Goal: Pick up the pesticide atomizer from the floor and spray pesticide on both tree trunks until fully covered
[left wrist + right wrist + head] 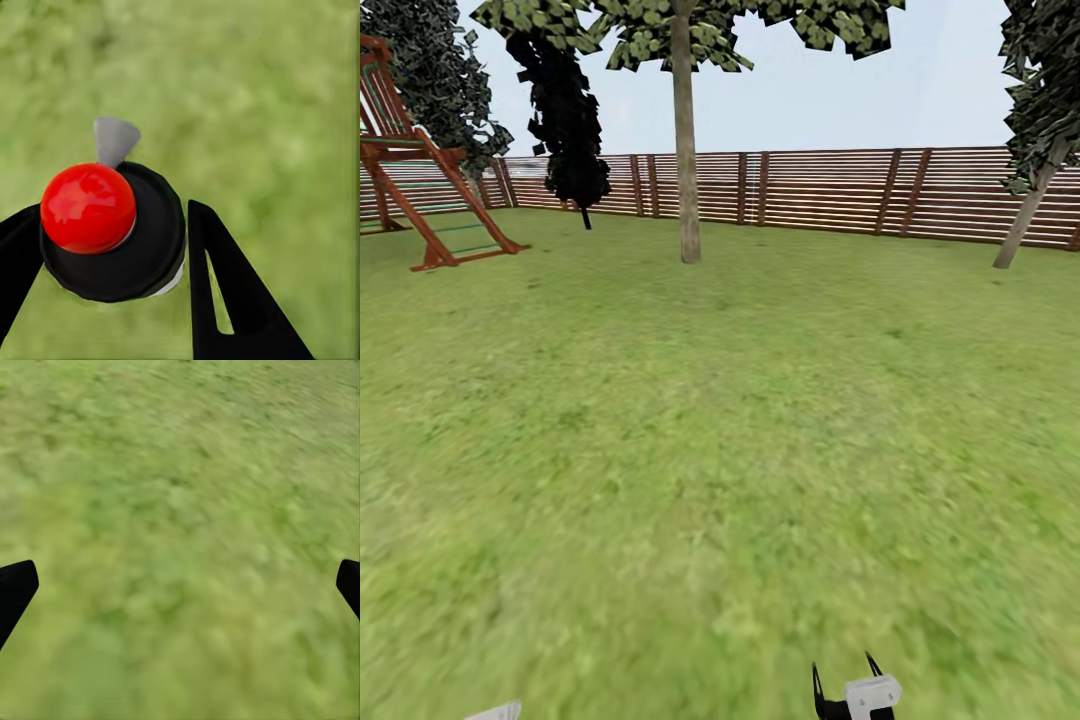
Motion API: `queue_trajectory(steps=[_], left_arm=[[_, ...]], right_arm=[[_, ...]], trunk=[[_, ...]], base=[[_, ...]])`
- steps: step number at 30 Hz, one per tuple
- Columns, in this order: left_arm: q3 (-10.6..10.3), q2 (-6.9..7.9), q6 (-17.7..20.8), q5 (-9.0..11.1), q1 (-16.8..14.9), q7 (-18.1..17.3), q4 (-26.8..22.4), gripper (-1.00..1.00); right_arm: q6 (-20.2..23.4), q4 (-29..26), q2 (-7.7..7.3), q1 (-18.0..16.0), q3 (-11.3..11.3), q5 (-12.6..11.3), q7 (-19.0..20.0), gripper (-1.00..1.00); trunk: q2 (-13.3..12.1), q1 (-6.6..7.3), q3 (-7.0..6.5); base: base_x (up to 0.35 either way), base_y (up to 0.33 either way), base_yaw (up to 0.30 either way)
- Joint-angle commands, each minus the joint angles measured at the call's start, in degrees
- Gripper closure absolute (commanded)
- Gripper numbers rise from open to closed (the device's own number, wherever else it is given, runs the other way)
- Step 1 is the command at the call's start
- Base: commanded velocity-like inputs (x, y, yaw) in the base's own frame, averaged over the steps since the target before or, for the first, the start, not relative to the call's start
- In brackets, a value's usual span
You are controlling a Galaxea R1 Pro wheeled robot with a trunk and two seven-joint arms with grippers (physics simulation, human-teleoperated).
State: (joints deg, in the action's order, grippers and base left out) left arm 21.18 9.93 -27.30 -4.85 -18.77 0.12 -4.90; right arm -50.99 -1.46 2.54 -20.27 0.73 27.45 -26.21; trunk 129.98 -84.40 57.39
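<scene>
Your left hand pinches the pesticide atomizer, your right hand is spread over grass, and the nearer tree trunk stands well ahead of both.

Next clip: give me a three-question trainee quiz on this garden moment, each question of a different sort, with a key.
1. True or false: the left gripper holds the pesticide atomizer.
2. Multiple choice: the ground beneath the right gripper is A) paving B) grass C) a slab.
3. Fill in: behind the straight tree trunk runs a slatted wooden ____.

Key: 1 true, its jaws sit either side of the black bottle with the red tip. 2 B, with jaws wide apart over lawn. 3 fence.
</scene>
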Motion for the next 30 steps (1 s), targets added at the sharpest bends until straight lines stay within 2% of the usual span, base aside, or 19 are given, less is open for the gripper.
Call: queue_trajectory(steps=[1, 30], left_arm=[[0.4, 0.00, -0.2, -0.5, 0.0, 0.0, 0.1, 1.00], [0.4, 0.01, -0.3, -0.5, 0.0, 0.0, 0.1, 1.00]], right_arm=[[0.0, 0.1, 0.01, 0.0, 0.1, 0.5, -0.6, -1.00], [0.0, 0.1, 0.01, 0.0, 0.1, 0.5, -0.6, -1.00]], trunk=[[0.0, -0.03, 0.05], [0.0, -0.03, 0.05]], base=[[0.339, 0.000, 0.000], [0.339, 0.000, 0.000]])
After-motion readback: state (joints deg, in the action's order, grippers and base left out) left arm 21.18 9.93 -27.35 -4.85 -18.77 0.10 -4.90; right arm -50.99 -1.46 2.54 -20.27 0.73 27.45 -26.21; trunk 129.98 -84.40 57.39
